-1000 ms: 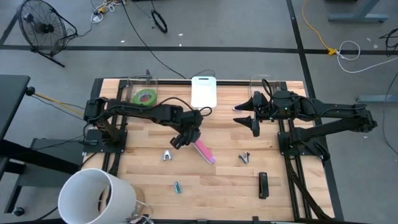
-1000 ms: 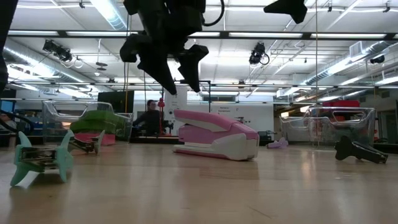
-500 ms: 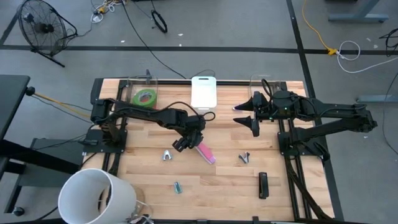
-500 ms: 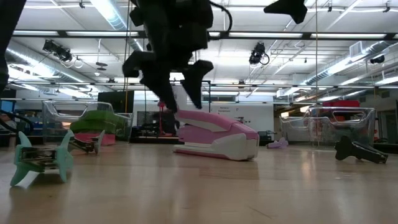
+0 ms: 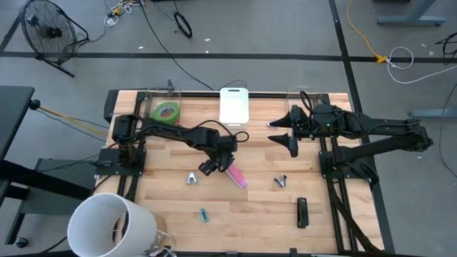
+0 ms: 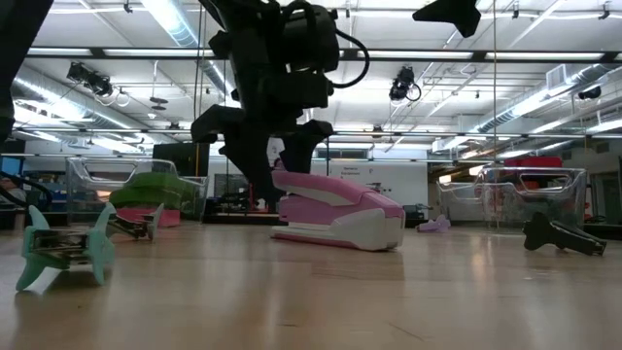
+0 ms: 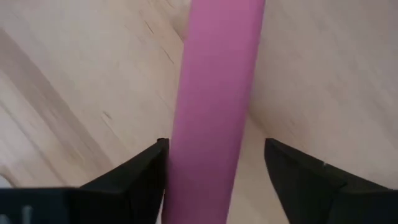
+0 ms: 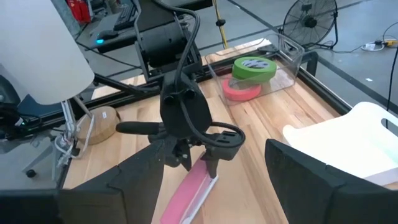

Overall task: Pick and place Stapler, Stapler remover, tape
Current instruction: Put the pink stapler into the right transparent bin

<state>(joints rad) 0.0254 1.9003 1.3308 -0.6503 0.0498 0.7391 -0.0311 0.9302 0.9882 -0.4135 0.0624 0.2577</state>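
The left gripper (image 5: 213, 164), fingers spread, straddles the upper end of the pink stapler (image 5: 235, 173) lying near the table (image 5: 250, 207) centre. The right gripper (image 5: 283, 133), also spread, hovers at two o'clock. Green tape (image 5: 166, 111) sits in a clear bin (image 5: 163, 95) at ten o'clock.

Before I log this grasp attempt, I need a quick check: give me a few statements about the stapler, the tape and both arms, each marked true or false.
1. The left gripper straddles the pink stapler with open fingers. True.
2. The stapler is lifted off the table. False: it lies on the wood.
3. The tape rolls sit in a clear bin. True.
4. The right gripper holds a tape roll. False: it hangs empty, away from the stapler.
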